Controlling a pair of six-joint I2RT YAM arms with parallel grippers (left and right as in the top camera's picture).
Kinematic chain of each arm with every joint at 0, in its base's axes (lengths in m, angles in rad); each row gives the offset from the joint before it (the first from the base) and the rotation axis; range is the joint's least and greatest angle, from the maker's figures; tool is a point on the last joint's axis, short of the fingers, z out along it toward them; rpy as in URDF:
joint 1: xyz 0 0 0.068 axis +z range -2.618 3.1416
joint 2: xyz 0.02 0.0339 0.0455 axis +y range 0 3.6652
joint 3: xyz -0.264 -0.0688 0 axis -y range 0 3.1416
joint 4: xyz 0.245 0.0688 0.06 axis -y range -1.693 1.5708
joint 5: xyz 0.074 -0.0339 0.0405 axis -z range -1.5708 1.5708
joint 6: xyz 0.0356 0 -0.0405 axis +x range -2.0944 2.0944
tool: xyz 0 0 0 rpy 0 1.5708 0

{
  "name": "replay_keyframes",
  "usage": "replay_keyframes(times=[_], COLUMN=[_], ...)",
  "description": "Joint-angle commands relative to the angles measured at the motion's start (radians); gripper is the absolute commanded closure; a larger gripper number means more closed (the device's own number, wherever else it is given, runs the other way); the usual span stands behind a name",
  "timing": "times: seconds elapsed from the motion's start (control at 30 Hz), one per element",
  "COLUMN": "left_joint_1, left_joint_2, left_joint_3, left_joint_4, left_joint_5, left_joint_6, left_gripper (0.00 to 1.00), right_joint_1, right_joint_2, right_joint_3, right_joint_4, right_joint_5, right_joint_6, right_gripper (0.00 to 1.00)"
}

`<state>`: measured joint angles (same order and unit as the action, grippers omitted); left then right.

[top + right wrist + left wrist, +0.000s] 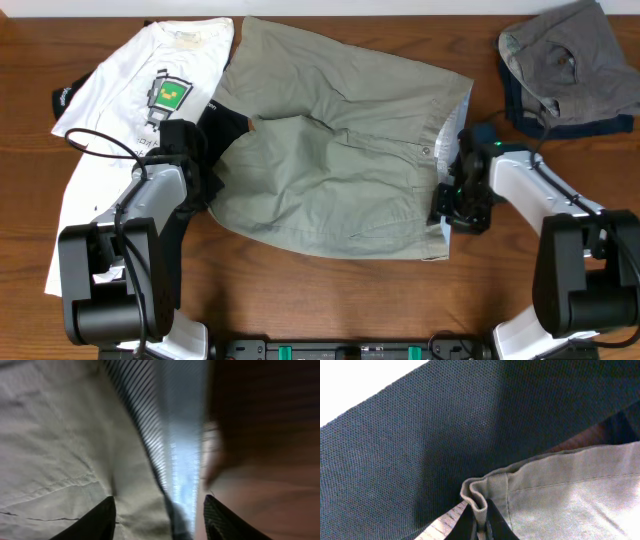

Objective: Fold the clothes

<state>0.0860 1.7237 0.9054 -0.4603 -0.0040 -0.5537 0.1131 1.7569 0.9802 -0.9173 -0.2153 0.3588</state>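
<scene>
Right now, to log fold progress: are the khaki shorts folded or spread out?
Spread out: the khaki shorts lie flat across the table, open from waistband to hems.

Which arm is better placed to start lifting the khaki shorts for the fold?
Left. The left pincer is shut on the khaki shorts hem; the right pincer stands open, only straddling the waistband.

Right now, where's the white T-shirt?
In the overhead view the T-shirt lies on the left side of the table, right beside the shorts, with its lower part under the left arm.
</scene>
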Motion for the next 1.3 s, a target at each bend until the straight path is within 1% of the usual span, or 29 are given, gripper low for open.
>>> replay_keyframes(times=[0.0,0.07,0.13,0.2,0.27,0.3,0.47,0.57,0.67,0.77,0.97,1.07,1.27], left_joint_1=[0.000,0.000,0.000,0.000,0.000,0.000,0.000,0.000,0.001,0.000,0.000,0.000,0.000], left_joint_2=[0.016,0.016,0.016,0.016,0.016,0.016,0.011,-0.001,-0.035,-0.105,-0.292,-0.388,-0.589], left_joint_3=[-0.021,-0.021,-0.021,-0.021,-0.021,-0.021,-0.016,0.002,0.021,0.024,0.024,0.024,0.024], left_joint_4=[-0.006,-0.006,-0.006,-0.008,-0.010,-0.012,-0.018,-0.049,-0.094,-0.125,-0.209,-0.248,-0.295], left_joint_5=[-0.011,-0.011,-0.011,-0.011,-0.011,-0.011,-0.007,-0.007,-0.008,-0.008,-0.008,-0.008,-0.009], left_joint_6=[-0.005,-0.005,-0.005,-0.005,-0.005,-0.005,-0.005,0.003,0.023,0.026,0.048,0.049,0.064], left_gripper=[0.94,0.94,0.94,0.94,0.94,0.94,0.94,0.94,0.94,0.94,0.94,0.94,0.94], right_joint_1=[0.043,0.065,0.084,0.101,0.110,0.111,0.091,0.051,-0.021,-0.122,-0.253,-0.280,-0.282], right_joint_2=[-0.005,-0.005,-0.005,-0.005,-0.005,-0.005,-0.028,-0.082,-0.172,-0.289,-0.447,-0.488,-0.515], right_joint_3=[-0.029,-0.055,-0.080,-0.108,-0.126,-0.130,-0.129,-0.129,-0.123,-0.100,-0.031,0.002,0.063], right_joint_4=[0.020,0.048,0.074,0.097,0.104,0.105,0.101,0.086,0.055,0.007,-0.090,-0.132,-0.215], right_joint_5=[0.002,0.002,0.002,0.003,0.006,0.010,0.010,0.010,0.010,0.010,0.010,0.009,0.009], right_joint_6=[0.045,0.065,0.085,0.106,0.126,0.133,0.146,0.144,0.122,0.084,0.013,-0.010,-0.047], right_gripper=[0.50,0.57,0.67,0.79,0.94,0.98,0.99,0.99,0.99,0.99,0.99,0.99,0.99])
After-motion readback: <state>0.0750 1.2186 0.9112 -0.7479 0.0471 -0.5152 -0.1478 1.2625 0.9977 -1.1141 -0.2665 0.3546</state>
